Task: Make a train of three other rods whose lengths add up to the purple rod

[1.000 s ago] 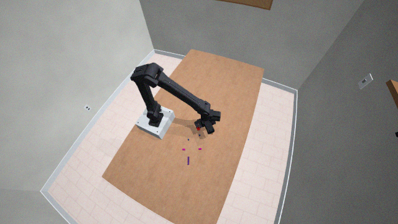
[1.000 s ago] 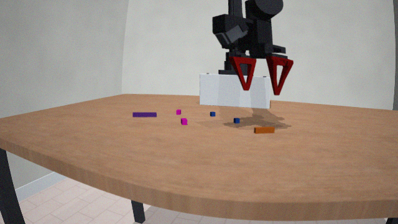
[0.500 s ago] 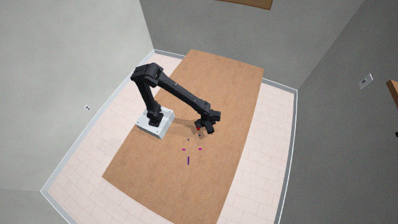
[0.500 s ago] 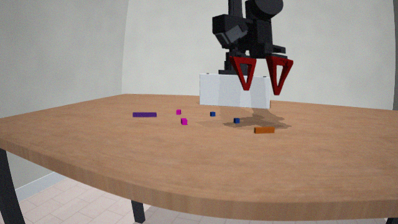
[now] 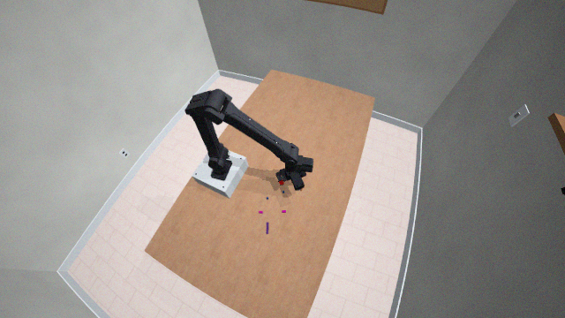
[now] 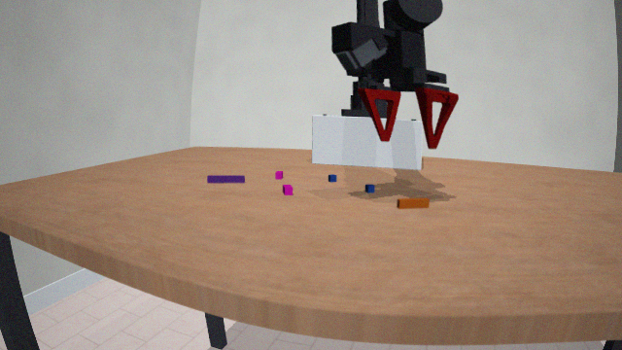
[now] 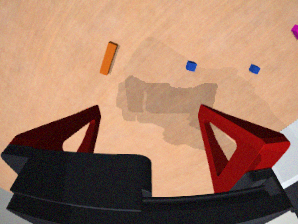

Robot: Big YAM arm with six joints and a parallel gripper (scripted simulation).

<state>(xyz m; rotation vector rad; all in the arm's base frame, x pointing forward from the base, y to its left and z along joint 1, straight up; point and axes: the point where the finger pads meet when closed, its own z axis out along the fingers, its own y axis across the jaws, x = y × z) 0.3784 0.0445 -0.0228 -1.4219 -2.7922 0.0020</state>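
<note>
The purple rod [image 6: 225, 179] lies flat at the left of the group and also shows in the overhead view [image 5: 267, 228]. Two magenta rods [image 6: 279, 175] [image 6: 288, 190] lie to its right. Two blue rods [image 6: 332, 178] [image 6: 370, 188] lie further right. The orange rod [image 6: 413, 203] lies flat at the right end, apart from the others, at the edge of the arm's shadow. My gripper [image 6: 409, 141] hangs open and empty well above the table, roughly over the orange rod. In the wrist view the orange rod [image 7: 108, 58] lies ahead and to the left of the open fingers. The arm hides the orange rod in the overhead view.
The arm's white base block [image 6: 366, 142] stands on the table behind the rods.
</note>
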